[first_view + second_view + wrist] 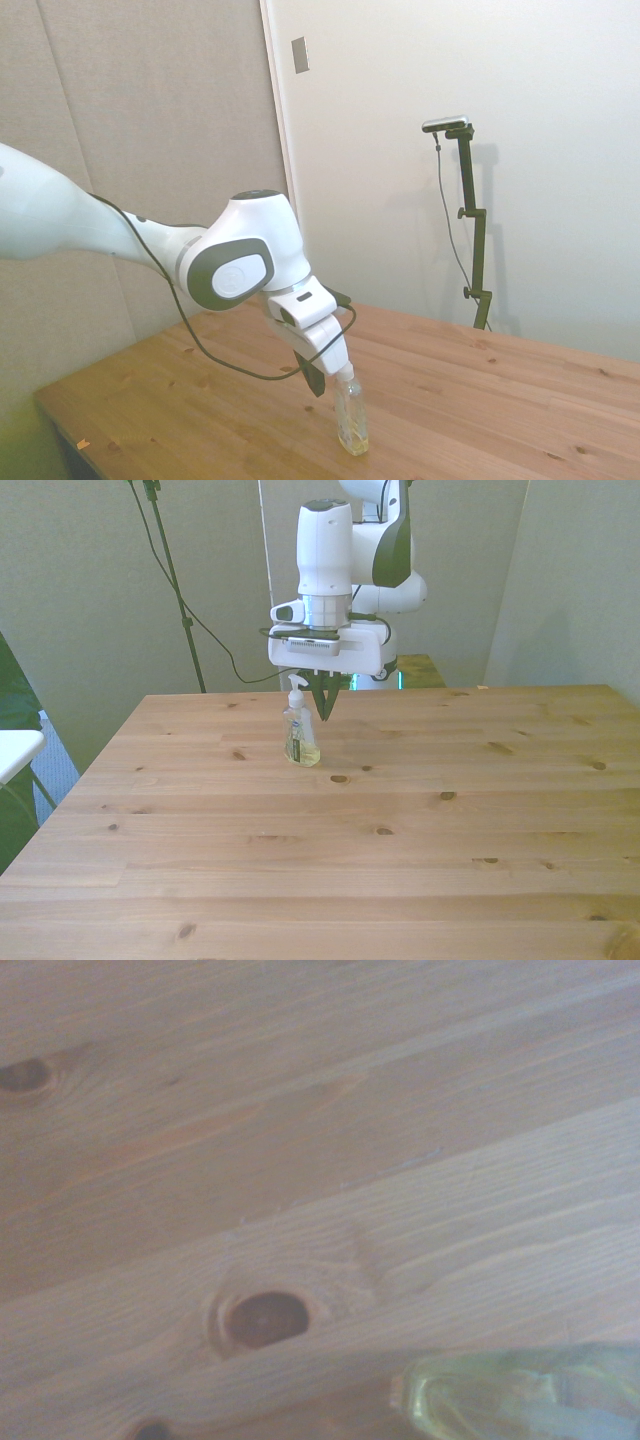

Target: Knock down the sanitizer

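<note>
Sanitizer (pixel 300 736) upright on table (pixel 400 830); tool (pixel 325 708) just beside its pump top, fingers together, holding nothing.

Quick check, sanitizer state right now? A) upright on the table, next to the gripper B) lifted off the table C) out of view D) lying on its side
A: the sanitizer stands upright on the table, with the gripper just beside its pump top on the front view's right.

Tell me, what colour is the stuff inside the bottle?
Pale yellow, clearest in the front view: sanitizer.
</note>
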Controlling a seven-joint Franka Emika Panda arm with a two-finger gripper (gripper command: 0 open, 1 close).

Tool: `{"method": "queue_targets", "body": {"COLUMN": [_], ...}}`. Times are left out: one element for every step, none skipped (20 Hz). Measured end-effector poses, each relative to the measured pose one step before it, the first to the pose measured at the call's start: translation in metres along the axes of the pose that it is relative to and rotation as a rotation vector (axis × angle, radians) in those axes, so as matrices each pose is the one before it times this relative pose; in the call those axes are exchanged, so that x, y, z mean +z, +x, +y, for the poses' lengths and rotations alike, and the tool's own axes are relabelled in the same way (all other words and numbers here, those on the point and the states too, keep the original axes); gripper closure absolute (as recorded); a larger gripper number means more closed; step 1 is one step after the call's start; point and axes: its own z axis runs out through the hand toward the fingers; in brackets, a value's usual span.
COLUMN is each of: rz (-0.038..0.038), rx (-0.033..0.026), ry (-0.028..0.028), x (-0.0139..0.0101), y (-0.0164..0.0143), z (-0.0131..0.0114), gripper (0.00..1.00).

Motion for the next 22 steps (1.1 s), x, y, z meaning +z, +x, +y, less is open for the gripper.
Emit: {"method": "queue_targets", "body": {"rz": [-0.00043, -0.00033, 0.00085, -0.00009, -0.00016, 0.00127, -0.00113, -0.00308, -0.00224, -0.00054, -0.00136, -0.00219, -0.00327, -0.0066, -0.00523, -0.00225, -0.0023, -0.00283, -0.00227, -0.00311, -0.003, -0.00399], "rx": [0.00896, 0.01042, 0.01208, 0.01501, 0.01523, 0.01492, 0.01535, 0.01086, 0.00658, 0.00169, -0.00213, -0.00478, -0.00644, -0.00942, -0.01112, -0.00984, -0.00983, -0.00888, -0.0089, -0.00993, -0.00941, -0.00986], "ry": [-0.00365, -0.00249, -0.00205, -0.00098, -0.00177, -0.00113, 0.00082, 0.00216, 0.00172, 0.00025, 0.0002, -0.0007, -0.00096, -0.0017, -0.0002, 0.00212, 0.00305, 0.00289, 0.00401, 0.00355, 0.00382, 0.00243], "x": [0.00358, 0.00286, 0.00259, 0.0023, 0.00204, 0.00185, 0.00211, 0.00164, 0.00123, 0.00068, 0.00032, 0.00012, -0.00014, -0.00014, -0.00063, -0.00162, -0.00179, -0.00174, -0.00252, -0.00227, -0.00278, -0.0021], "y": [0.00713, 0.00721, 0.00787, 0.00829, 0.00869, 0.00846, 0.00795, 0.00652, 0.00455, 0.00283, 0.0004, -0.00076, -0.0019, -0.00315, -0.00376, -0.00439, -0.00541, -0.0059, -0.00619, -0.00715, -0.00748, -0.00758], "z": [-0.00178, -0.00129, -0.0004, 0.00028, 0.00056, 0.00071, 0.00084, 0.00029, 0.00024, -0.00002, -0.00005, -0.00037, -0.00087, -0.00124, -0.00136, -0.00146, -0.00126, -0.00059, -0.0003, -0.0003, 0.00021, 0.0002], "gripper": [1.0, 1.0, 1.0, 1.0, 1.0, 1.0, 1.0, 1.0, 1.0, 1.0, 1.0, 1.0, 1.0, 1.0, 1.0, 1.0, 1.0, 1.0, 1.0, 1.0, 0.0, 0.0]}}
